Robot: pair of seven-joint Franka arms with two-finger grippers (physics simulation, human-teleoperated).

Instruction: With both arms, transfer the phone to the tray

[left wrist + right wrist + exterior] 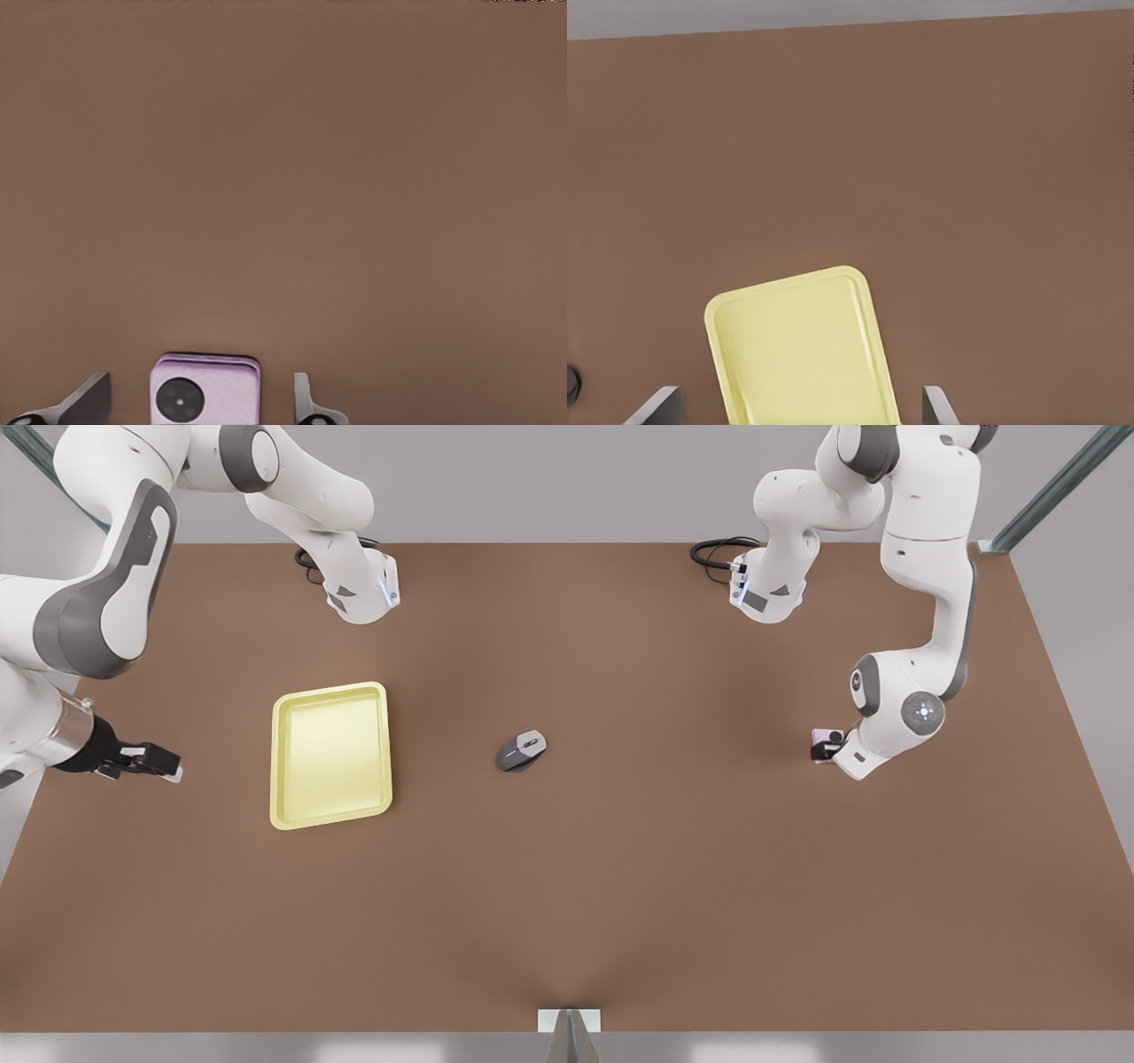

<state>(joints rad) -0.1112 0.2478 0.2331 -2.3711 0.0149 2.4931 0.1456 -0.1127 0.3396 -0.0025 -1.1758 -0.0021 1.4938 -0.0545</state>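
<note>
We have the phone (205, 391) lying flat on the brown worktop (620, 868) at the front view's right, directly between the spread, empty jaws of our left gripper (199, 409), a gap showing on each side. It is nearly square, so its long axis is hard to tell. The tray (330, 755) lies well apart, at the front view's left, with a grey mouse (521, 750) between. Our right gripper (146, 762) waits just beside the tray, jaws apart and empty. We judge the phone will need a handover. A grey wall backs the worktop.
</note>
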